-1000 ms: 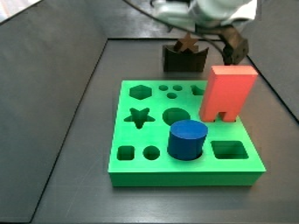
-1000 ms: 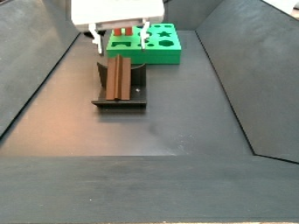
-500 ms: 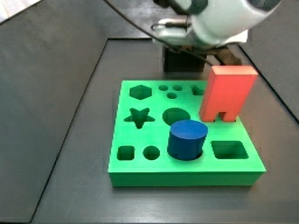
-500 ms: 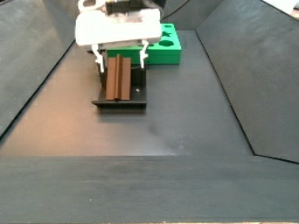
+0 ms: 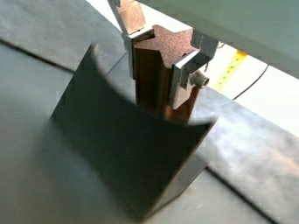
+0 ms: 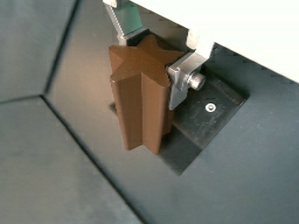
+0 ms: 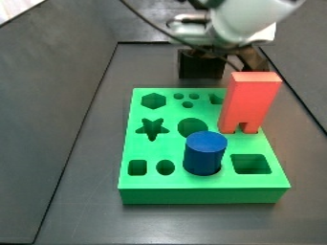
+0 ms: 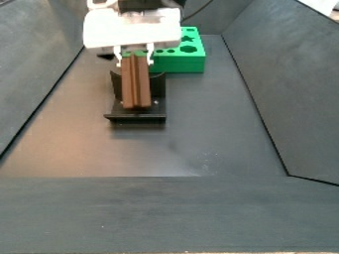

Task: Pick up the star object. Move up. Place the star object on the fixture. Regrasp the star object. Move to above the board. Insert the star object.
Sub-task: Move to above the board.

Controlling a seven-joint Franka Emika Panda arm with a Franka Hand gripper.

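Note:
The star object (image 5: 158, 52) is a brown wooden peg with a star-shaped end, seen end-on in both wrist views (image 6: 140, 96). It leans at a slant on the fixture (image 8: 137, 115), a dark bracket on a base plate (image 6: 208, 118). My gripper (image 8: 135, 63) stands over the peg's top end, and its silver fingers (image 5: 188, 73) press against both sides of the peg, shut on it (image 6: 149, 57). In a side view the gripper (image 7: 202, 43) hides the peg behind the fixture (image 7: 198, 66). The green board (image 7: 166, 177) lies beyond the fixture (image 8: 187, 57), with its star hole (image 7: 153, 127) open.
A tall red block (image 7: 248, 101) and a blue cylinder (image 7: 205, 153) stand in the board. Sloping dark walls (image 8: 272, 89) rise on both sides of the floor.
The gripper has come down over the peg on the fixture, and its fingers have closed in from either side onto it. The peg sits slightly higher in the side view.

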